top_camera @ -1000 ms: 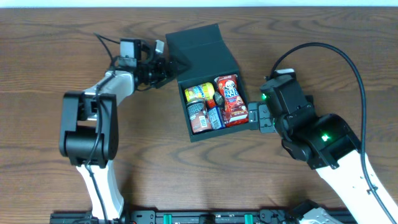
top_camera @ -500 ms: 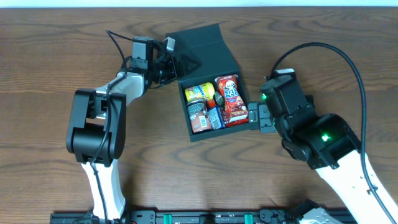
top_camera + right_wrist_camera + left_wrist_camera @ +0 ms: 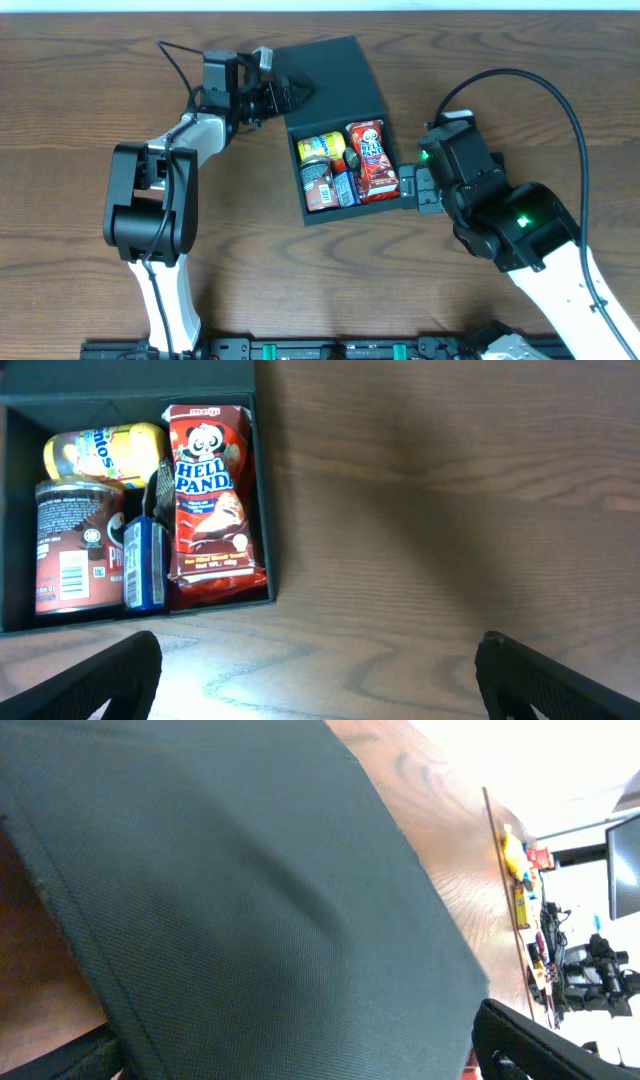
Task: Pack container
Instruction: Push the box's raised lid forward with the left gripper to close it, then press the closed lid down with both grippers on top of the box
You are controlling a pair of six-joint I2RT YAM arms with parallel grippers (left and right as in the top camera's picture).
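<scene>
Brown wood table (image 3: 90, 60) fills my overhead view, and the dark green box (image 3: 345, 216) sits near its middle, turned slightly off square. Its lid (image 3: 330, 72) is open, hinged at the far edge and reaching away from me. I count at least 5 items packed side by side in the box, among them a red packet (image 3: 372, 160) along the right wall, a yellow packet (image 3: 320, 148) at the far left, a dark can (image 3: 316, 187) below that, and a slim blue pack (image 3: 346, 188) between can and red packet.

My left gripper (image 3: 290, 96) is at the lid's left edge with its jaws spread wide. On the left wrist camera the lid (image 3: 250, 900) covers a little over half the frame, and I cannot tell whether a finger touches it.

My right gripper (image 3: 410, 188) is just beside the box's right wall, jaws wide apart and holding nothing. Its wrist camera looks down on the red packet (image 3: 210, 500) and bare wood.
</scene>
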